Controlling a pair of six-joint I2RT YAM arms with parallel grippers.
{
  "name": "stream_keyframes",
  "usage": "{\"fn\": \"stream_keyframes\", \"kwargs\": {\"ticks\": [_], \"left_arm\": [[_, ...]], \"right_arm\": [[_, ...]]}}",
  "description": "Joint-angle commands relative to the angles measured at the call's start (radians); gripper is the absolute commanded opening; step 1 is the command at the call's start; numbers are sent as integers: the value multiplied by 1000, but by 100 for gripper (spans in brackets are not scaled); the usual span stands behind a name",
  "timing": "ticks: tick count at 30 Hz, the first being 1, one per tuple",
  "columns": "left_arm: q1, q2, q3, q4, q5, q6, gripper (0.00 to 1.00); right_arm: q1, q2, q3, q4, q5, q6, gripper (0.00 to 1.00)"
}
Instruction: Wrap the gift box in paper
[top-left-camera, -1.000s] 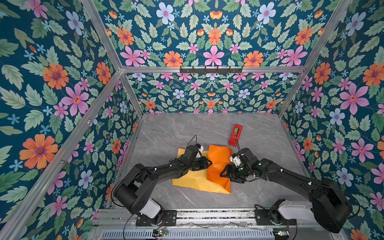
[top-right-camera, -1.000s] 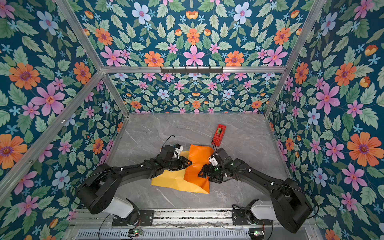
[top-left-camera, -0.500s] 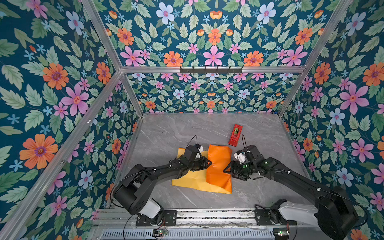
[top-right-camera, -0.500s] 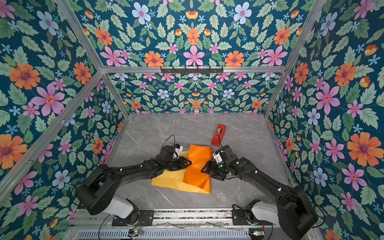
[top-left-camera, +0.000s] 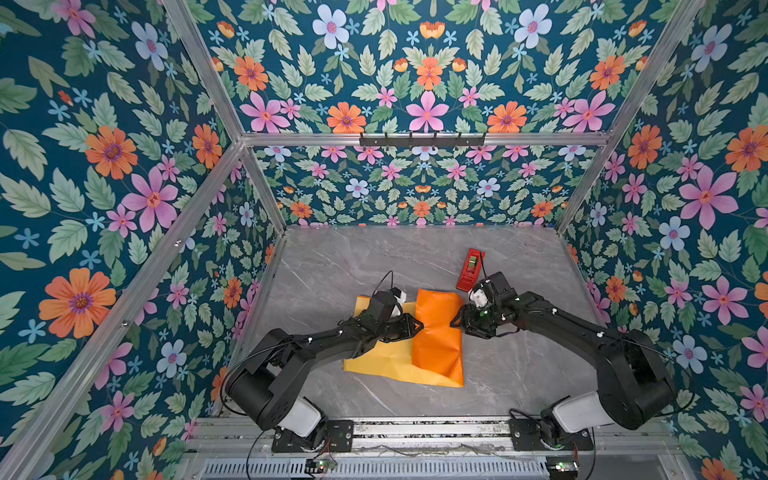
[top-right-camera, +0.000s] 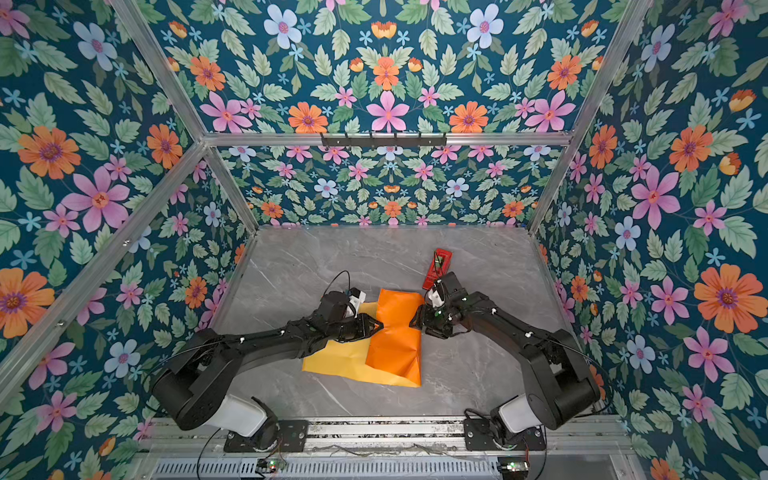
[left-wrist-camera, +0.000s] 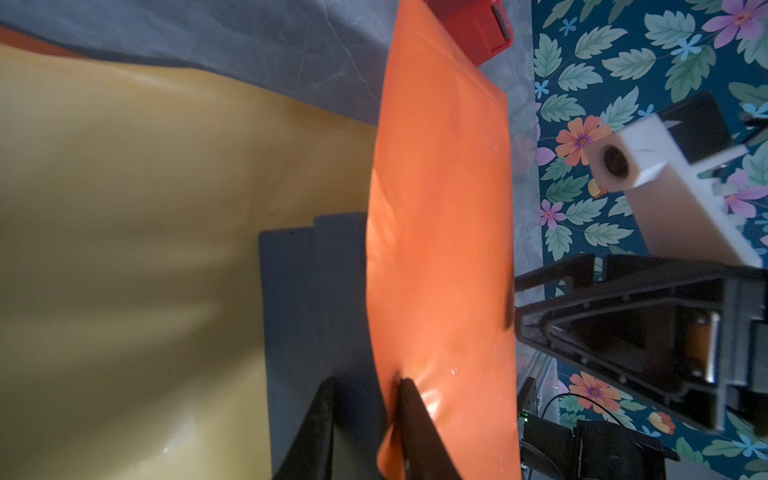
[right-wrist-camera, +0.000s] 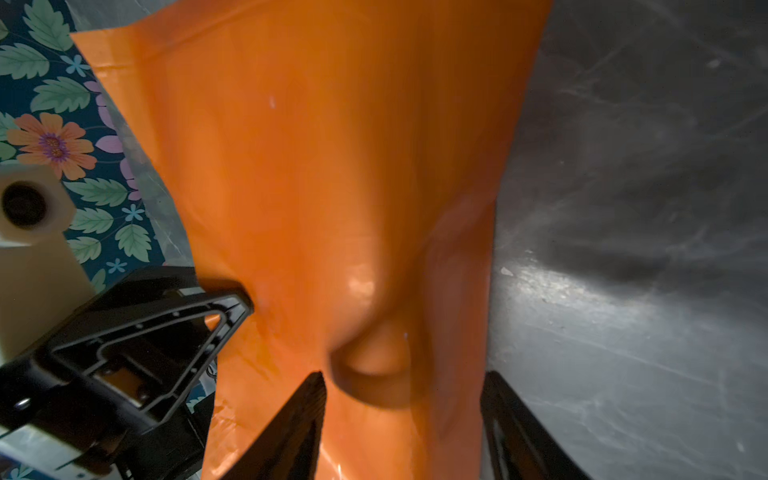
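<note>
The left fingers (left-wrist-camera: 411, 409) are pinched on the left edge of the paper's (left-wrist-camera: 440, 216) orange flap. One finger lies on top of the glossy face. The other is against the navy box (left-wrist-camera: 307, 291), and a strip of the box shows between them. In both top views these fingers (top-left-camera: 412, 326) (top-right-camera: 371, 325) meet the flap at its middle, from the left.

The right fingers (right-wrist-camera: 305, 415) are spread. One rests over the orange face, the other stands at the flap's right edge above the counter (right-wrist-camera: 623, 208), and a rounded bulge of paper rises between them. They are not closed on it. In both top views they (top-left-camera: 459, 323) (top-right-camera: 417, 321) come in from the right, facing the left fingers across the flap, which narrows to a waist between the two.

The box sits on the paper's dull yellow face (top-left-camera: 382, 361), with its right part under the flap. The top views do not show the box, since the orange flap (top-left-camera: 436, 336) (top-right-camera: 395, 336) and the left gripper hide it. The paper lies on the grey counter (top-left-camera: 332, 266), about midway left to right and toward the near side. Its yellow part spreads left and near, partly under the left arm.

A red dispenser (top-left-camera: 470, 269) (top-right-camera: 437, 266) lies just beyond the flap's far right corner, beside the right wrist. Floral walls close in the counter on three sides.
</note>
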Motion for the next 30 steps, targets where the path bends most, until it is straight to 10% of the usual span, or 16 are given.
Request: {"fn": "stream_keyframes", "kwargs": {"ticks": [1, 17, 30], "left_arm": [[2, 1, -3, -137, -66, 14, 17], [2, -48, 57, -128, -31, -16, 63], [-24, 21, 77, -211, -33, 18, 34]], "right_arm": [[1, 26, 7, 20, 16, -39, 60], [1, 71, -27, 37, 15, -60, 54], [1, 68, 7, -1, 37, -87, 56]]}}
